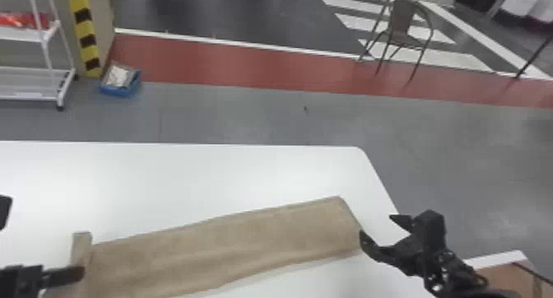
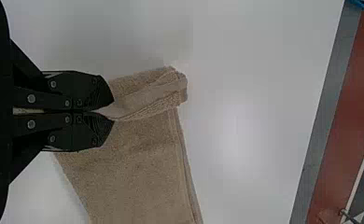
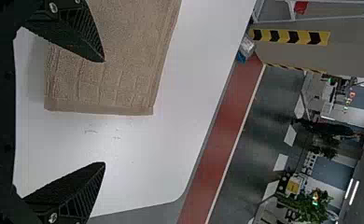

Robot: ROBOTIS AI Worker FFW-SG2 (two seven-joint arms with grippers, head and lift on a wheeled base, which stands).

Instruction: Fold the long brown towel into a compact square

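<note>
One towel end [image 2: 147, 95] is likely needing folding toward the table's [image 1: 247, 169] right edge, your left gripper [image 2: 113, 111] pinching it, right gripper [image 1: 376, 226] gaping.

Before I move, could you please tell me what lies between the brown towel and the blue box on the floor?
In the head view, between the towel and the blue box lie white tabletop, then grey floor.

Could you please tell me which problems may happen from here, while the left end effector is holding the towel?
The left end effector pinches only a narrow, bunched part of the towel, so it might slip out or fold crookedly. The right end effector is open and does not hold the other end, which could drag along the table.
</note>
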